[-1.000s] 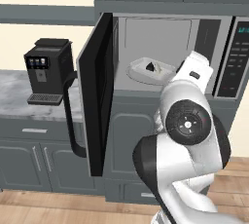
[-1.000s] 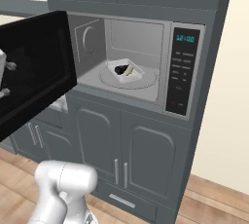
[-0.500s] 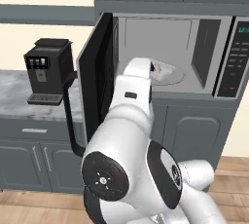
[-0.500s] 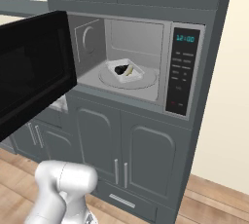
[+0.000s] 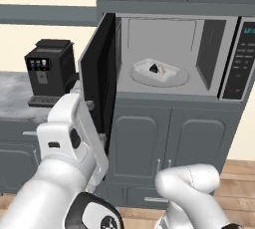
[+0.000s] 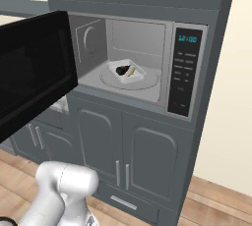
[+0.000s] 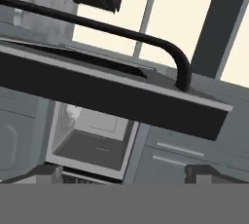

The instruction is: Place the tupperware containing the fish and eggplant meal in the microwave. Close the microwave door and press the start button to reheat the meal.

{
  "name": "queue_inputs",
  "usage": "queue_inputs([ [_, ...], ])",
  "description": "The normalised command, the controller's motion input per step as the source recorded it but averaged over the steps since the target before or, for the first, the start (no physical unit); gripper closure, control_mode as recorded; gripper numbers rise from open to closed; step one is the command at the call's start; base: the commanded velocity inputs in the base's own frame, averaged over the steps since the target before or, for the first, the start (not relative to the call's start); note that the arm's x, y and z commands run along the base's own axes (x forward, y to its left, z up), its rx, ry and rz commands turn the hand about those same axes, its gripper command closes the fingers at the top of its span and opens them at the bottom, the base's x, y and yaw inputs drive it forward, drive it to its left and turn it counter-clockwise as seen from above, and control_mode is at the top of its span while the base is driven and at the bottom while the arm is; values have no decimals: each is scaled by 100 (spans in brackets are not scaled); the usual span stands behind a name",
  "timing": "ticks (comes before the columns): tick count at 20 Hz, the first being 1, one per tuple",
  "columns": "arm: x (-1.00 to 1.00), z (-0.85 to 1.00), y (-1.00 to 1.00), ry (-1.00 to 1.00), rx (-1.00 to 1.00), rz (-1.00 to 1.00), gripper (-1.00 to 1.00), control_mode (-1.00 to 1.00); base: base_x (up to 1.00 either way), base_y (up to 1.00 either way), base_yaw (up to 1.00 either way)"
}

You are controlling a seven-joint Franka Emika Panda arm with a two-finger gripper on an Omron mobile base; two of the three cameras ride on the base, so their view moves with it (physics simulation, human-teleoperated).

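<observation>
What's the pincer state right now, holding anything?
Pincer: open, holding nothing, facing the microwave door's edge and bar handle.

microwave cavity open at front; microwave door swung out to left, standing edge-on, blocking approach from left side. tupperware sits mid-turntable; free room above it and to both sides up to cavity walls. door handle bar stands proud of door face, gap behind bar. coffee machine on counter beyond door.
</observation>
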Motion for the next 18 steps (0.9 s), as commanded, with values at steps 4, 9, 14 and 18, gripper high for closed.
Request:
queue_inputs([
  [4, -3, -37, 85, 0, -12, 0, -100, -100, 0, 0, 0],
  [9, 25, -16, 49, 0, -2, -3, -100, -100, 0, 0, 0],
  [14, 60, -17, 25, 0, -4, -12, -100, -100, 0, 0, 0],
  [18, 73, -17, 9, 1, -8, -20, -100, -100, 0, 0, 0],
])
